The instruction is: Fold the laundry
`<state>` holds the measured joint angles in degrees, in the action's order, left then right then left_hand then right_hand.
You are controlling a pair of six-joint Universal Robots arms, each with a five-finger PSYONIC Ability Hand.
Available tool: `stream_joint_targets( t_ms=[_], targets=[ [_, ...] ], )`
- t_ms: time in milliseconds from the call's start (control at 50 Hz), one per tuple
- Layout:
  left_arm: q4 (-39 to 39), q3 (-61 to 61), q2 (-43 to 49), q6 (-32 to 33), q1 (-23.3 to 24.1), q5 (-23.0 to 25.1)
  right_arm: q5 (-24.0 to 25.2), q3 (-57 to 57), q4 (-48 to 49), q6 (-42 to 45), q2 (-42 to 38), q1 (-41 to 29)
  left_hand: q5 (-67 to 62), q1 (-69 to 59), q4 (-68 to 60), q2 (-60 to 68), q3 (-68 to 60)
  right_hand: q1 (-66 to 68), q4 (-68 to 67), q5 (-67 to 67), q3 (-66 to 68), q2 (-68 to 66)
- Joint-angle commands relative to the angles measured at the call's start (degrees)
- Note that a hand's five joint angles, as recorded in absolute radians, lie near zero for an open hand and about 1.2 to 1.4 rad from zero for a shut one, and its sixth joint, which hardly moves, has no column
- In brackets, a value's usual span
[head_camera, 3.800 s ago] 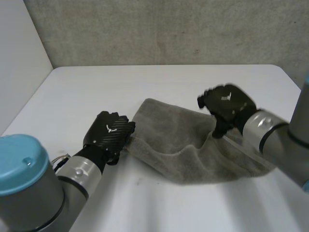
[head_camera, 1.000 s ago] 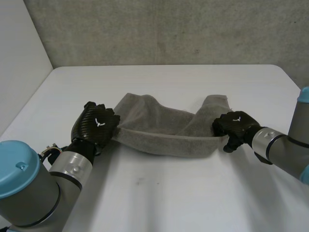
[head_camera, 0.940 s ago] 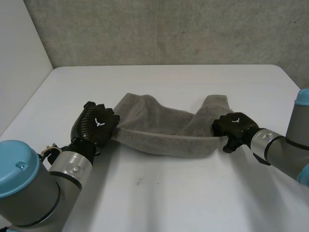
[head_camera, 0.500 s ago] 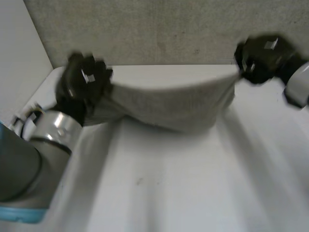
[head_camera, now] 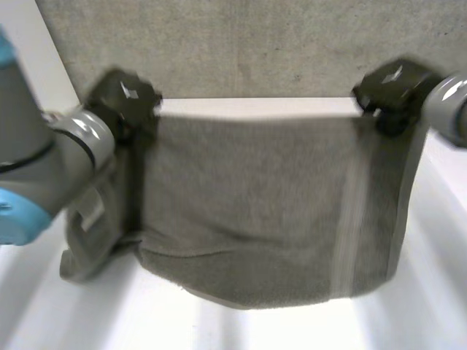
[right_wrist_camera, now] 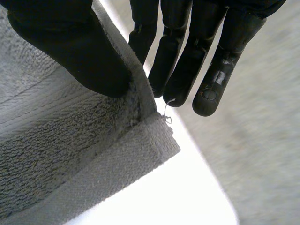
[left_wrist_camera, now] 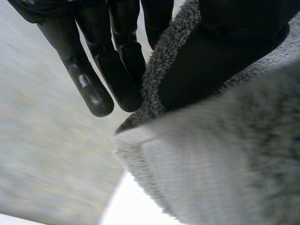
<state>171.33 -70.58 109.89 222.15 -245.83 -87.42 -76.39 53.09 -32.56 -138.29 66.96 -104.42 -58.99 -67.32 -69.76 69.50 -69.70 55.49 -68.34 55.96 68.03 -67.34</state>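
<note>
A grey towel [head_camera: 263, 211] hangs spread between my two raised hands, its lower edge sagging close to the white table [head_camera: 445, 292]. My left hand [head_camera: 122, 98] pinches the towel's upper left corner; in the left wrist view the thumb [left_wrist_camera: 220, 51] presses the terry cloth [left_wrist_camera: 225, 159] against the fingers [left_wrist_camera: 112, 61]. My right hand [head_camera: 390, 86] holds the upper right corner; in the right wrist view its thumb [right_wrist_camera: 70, 47] clamps the hemmed edge [right_wrist_camera: 84, 154] against the fingers [right_wrist_camera: 183, 56]. A bunched part of the towel [head_camera: 91, 233] droops below the left hand.
A grey concrete wall [head_camera: 248, 44] rises behind the table's far edge. A white side panel [head_camera: 55, 51] stands at the left. My left arm [head_camera: 44, 160] reaches up beside the hanging cloth.
Both hands have lifted the towel from the table and drawn apart. The cloth, bunched between them a second ago, now hangs open as a sheet.
</note>
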Motion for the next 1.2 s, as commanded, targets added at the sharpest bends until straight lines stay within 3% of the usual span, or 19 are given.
stream_joint_targets(
  t_ms=[20, 140, 220, 300, 380, 520, 640, 780, 860, 900, 920, 940, 960, 980, 1200],
  targets=[
    [0.2, 6.1, 13.7, 0.2, -0.7, 2.1, -7.4, -4.6, 10.2, 2.8, -13.9, -5.8, -11.0, -12.7, -10.2, 10.5, -10.3, 24.5, -11.7, 14.0, 12.0, -12.7],
    [2.8, 16.2, 15.4, 0.2, -0.7, 1.9, -9.5, -10.5, 19.6, 1.8, -14.6, -6.3, -11.0, -12.7, -10.2, 10.5, -10.3, 24.5, -11.7, 14.0, 12.0, -12.7],
    [12.1, 25.5, 13.7, -0.2, -0.7, 1.4, -13.6, -15.4, 32.7, -0.6, -10.1, -6.4, -11.0, -12.7, -10.2, 10.5, -10.3, 24.5, -11.7, 14.0, 12.0, -12.7],
    [24.7, 24.4, 7.4, -0.6, -0.7, 0.3, -14.6, -8.0, 50.8, -1.9, -1.1, -6.1, -11.0, -12.7, -10.2, 10.5, -10.3, 24.5, -11.7, 14.0, 12.0, -12.7],
    [30.8, 18.2, 4.0, -0.7, -1.5, 0.3, -14.1, -0.3, 56.4, -1.7, 3.7, -6.4, -11.0, -12.7, -10.2, 10.5, -10.3, 24.5, -11.7, 14.0, 12.0, -12.7],
    [41.3, -5.3, -0.7, -0.4, -3.2, 1.3, -8.4, 19.8, 55.9, -2.2, 7.0, -5.8, -11.0, -12.7, -10.2, 10.5, -10.3, 24.5, -11.7, 14.0, 12.0, -12.7],
    [46.6, -19.0, -0.3, -0.1, -3.4, 2.3, -7.4, 31.2, 53.3, -1.9, 8.3, -5.5, -11.0, -12.7, -10.2, 10.5, -10.3, 24.5, -11.7, 14.0, 12.0, -12.7],
    [50.5, -33.0, 6.4, 0.7, -3.8, 9.5, -6.5, 44.2, 45.5, -2.2, 4.1, -5.6, -11.0, -12.7, -10.2, 10.5, -10.3, 24.5, -11.7, 14.0, 12.0, -12.7],
    [50.2, -35.5, 7.4, 2.3, -4.0, 9.6, -6.3, 47.5, 45.7, -2.1, 3.6, -5.4, -7.5, -9.2, -6.7, 7.0, -6.8, 24.5, -11.7, 14.0, 12.0, -12.7],
    [49.0, -37.4, 7.4, 3.6, -4.9, 10.1, -6.0, 49.2, 46.4, -2.4, 3.9, -3.3, 11.4, 9.7, 12.2, -11.9, 12.1, 24.5, -11.7, 14.0, 12.0, -12.7],
    [49.0, -37.4, 7.4, 3.6, -4.9, 10.1, -6.0, 49.2, 46.4, -2.4, 3.9, -3.3, 11.5, 9.8, 12.3, -12.0, 12.2, 24.5, -11.7, 14.0, 12.0, -12.7],
    [48.2, -38.0, 7.1, 4.0, -5.9, 10.3, -5.4, 49.5, 46.5, -2.4, 4.5, -1.7, 25.3, 23.7, 26.1, -25.8, 26.0, 24.5, -11.7, 14.0, 12.0, -12.7],
    [48.2, -38.0, 7.1, 4.0, -5.9, 10.3, -5.4, 49.5, 46.5, -2.4, 4.5, -1.7, 25.5, 23.8, 26.2, -26.0, 26.2, 24.5, -11.7, 14.0, 12.0, -12.7],
    [47.4, -38.3, 6.7, 4.3, -6.8, 10.7, -4.7, 49.6, 46.6, -2.6, 5.4, -0.4, 33.6, 32.0, 34.4, -34.1, 34.3, 24.5, -11.7, 14.0, 12.0, -12.7],
    [44.4, -35.7, 6.1, 3.8, -12.1, 11.3, 0.2, 48.5, 46.7, -10.8, 3.1, 3.5, 35.2, 33.6, 36.0, -35.7, 35.9, 24.5, -11.7, 14.0, 12.0, -12.7]
  ],
)
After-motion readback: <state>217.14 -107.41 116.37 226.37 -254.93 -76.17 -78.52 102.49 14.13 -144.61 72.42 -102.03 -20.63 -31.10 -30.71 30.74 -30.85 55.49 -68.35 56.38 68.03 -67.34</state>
